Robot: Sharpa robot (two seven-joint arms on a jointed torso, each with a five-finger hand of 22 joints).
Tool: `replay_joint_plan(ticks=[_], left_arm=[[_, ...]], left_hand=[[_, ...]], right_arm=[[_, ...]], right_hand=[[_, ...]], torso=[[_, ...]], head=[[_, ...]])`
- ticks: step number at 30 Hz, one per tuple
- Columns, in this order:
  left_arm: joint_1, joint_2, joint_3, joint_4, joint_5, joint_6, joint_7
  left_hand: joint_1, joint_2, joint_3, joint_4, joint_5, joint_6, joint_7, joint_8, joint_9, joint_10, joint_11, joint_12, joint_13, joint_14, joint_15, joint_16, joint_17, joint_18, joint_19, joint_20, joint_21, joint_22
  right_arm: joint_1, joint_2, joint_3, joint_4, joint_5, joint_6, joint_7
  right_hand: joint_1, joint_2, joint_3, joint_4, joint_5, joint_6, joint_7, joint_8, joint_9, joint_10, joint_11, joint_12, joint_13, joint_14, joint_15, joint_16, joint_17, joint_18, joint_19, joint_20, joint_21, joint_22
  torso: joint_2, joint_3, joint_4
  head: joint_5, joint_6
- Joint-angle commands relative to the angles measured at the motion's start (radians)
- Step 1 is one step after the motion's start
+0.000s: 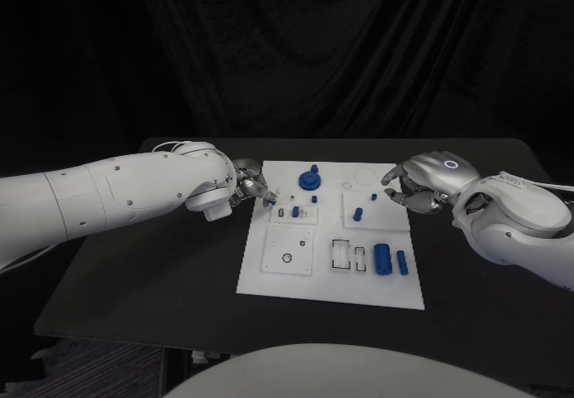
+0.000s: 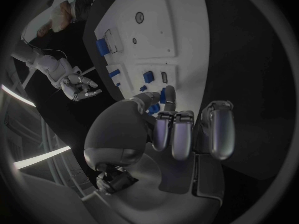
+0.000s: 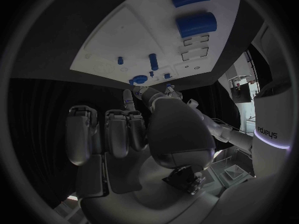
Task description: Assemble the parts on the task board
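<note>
The white task board point(image 1: 270, 279) lies in the middle of the black table. On its far half stand a big round blue part point(image 1: 310, 177) and several small blue pegs, one of them point(image 1: 357, 214) upright near the middle. Near its right edge lie a thick blue cylinder point(image 1: 383, 258) and a thinner one point(image 1: 402, 263). My left hand point(image 1: 252, 187) hovers at the board's far left edge, fingers bent and closed, holding a small blue part. Its thumb point(image 2: 167, 95) points toward that small part point(image 2: 161, 97). My right hand point(image 1: 421, 186) hangs over the far right corner, fingers spread and empty.
Empty slots point(image 1: 347, 254) and a round hole point(image 1: 287, 257) show on the near half of the board point(image 3: 118, 40). Bare black table point(image 1: 156, 274) lies on both sides of it and in front. A dark curtain closes off the back.
</note>
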Motion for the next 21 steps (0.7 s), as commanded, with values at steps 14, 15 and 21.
replay_joint_plan(ticks=[14,15,21], left_arm=[[-0.004,0.007,0.001,0.039,0.044,-0.135,-0.040],[-0.005,0.009,0.001,0.038,0.044,-0.134,-0.041],[-0.019,0.021,0.001,0.039,-0.022,-0.122,-0.038]], left_hand=[[-0.004,0.009,0.026,-0.013,0.023,0.029,-0.020,0.003,-0.001,0.060,-0.007,-0.016,0.225,0.104,-0.007,0.003,0.263,0.012,0.006,-0.008,-0.017,0.196],[-0.004,0.011,0.027,-0.012,0.025,0.029,-0.019,0.003,-0.001,0.060,-0.007,-0.016,0.225,0.104,-0.007,0.003,0.263,0.012,0.006,-0.008,-0.017,0.196],[-0.005,0.016,0.029,-0.010,0.027,0.028,-0.018,0.002,-0.001,0.057,-0.006,-0.021,0.223,0.104,-0.006,0.003,0.263,0.013,0.004,-0.008,-0.022,0.195]], right_arm=[[-0.003,-0.008,0.001,0.007,0.006,-0.001,-0.024],[-0.003,-0.007,0.001,0.007,0.006,-0.001,-0.024],[-0.003,-0.003,0.001,0.006,0.007,-0.003,-0.023]], right_hand=[[0.001,0.013,0.006,-0.003,0.006,0.006,-0.003,-0.003,-0.001,0.048,-0.008,-0.005,0.193,0.080,-0.007,0.000,0.150,0.002,0.057,-0.004,0.006,0.229],[0.001,0.013,0.006,-0.003,0.006,0.006,-0.003,-0.003,-0.001,0.048,-0.008,-0.005,0.193,0.080,-0.007,0.000,0.150,0.002,0.057,-0.004,0.006,0.229],[0.001,0.012,0.007,-0.004,0.006,0.006,-0.004,-0.003,-0.001,0.047,-0.009,-0.007,0.191,0.080,-0.008,0.000,0.152,0.002,0.057,-0.005,0.005,0.229]], torso=[[0.002,-0.0009,0.0012],[0.001,-0.0009,0.0010],[0.000,-0.0008,-0.0027]], head=[[0.008,0.000],[0.009,0.000],[0.013,0.000]])
